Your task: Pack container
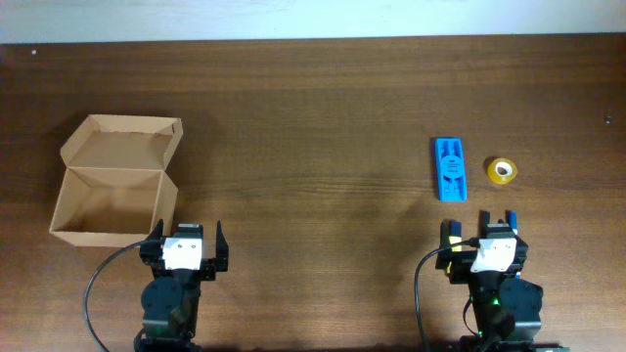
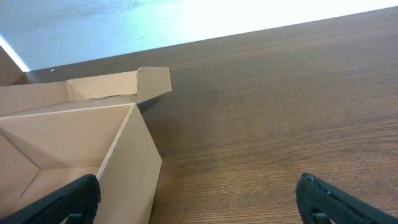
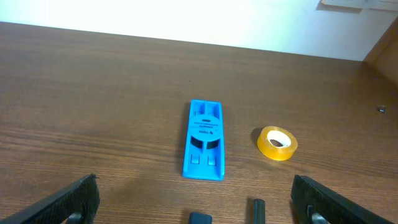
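Both grippers sit at the near edge of the table (image 1: 323, 98), jaws spread wide, nothing held: left gripper (image 1: 187, 235) on robot's left, right gripper (image 1: 478, 227) on its right. Container (image 1: 164, 203) stands just ahead & a bit left of left gripper, its near right corner close by that side's finger (image 2: 65, 199); can't tell if they touch. Box mouth faces up, inside looks bare, lid flap (image 1: 122, 142) is hinged on far side & thrown back away from robot. Box long axis runs roughly left-right, slightly skewed. Stuff to pack is well apart from it, across the table: blue case (image 1: 450, 168) lies flat straight ahead of right gripper, long axis near-to-far, i.e. pointing away from the jaws, so the narrow width lies across the finger gap. Tape roll (image 1: 503, 171) lies flat just right of the case, not touching. Right arm is clearly nearer both items and left arm nearer the box, so I judge the right arm picks first & must carry across to the left.
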